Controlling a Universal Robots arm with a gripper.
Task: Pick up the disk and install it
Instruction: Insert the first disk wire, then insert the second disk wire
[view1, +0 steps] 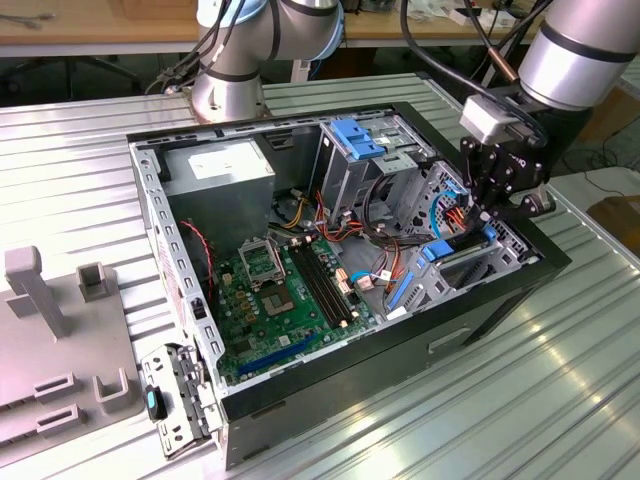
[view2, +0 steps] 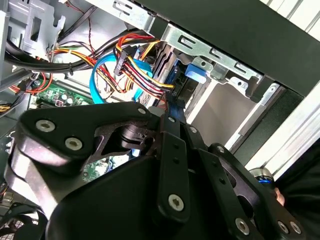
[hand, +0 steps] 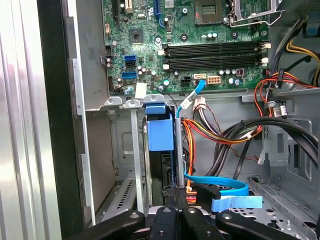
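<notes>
The disk stands on edge in the drive bay at the front corner of the open computer case, its blue carrier showing between two upright metal bay walls in the first wrist view. In the exterior view the same blue carrier sits low in the bay, at the exterior view's right end of the case. In the second wrist view a strip of the blue carrier shows beyond the black finger linkage, just beside a bundle of red, yellow and orange wires.

The gripper hangs directly over this bay, its black fingers reaching down toward the disk's upper edge. The fingers look drawn close together, but whether they clamp the disk or merely rest by it cannot be told.

A light-blue flat cable curls just beside the fingertips. Farther into the case lies the green motherboard with its dark memory slots, and beyond that a grey power supply. A wider blue latch piece tops the drive cage near the back wall.

The case rests on a ribbed metal table. A grey fixture block stands well apart at the exterior view's left.
</notes>
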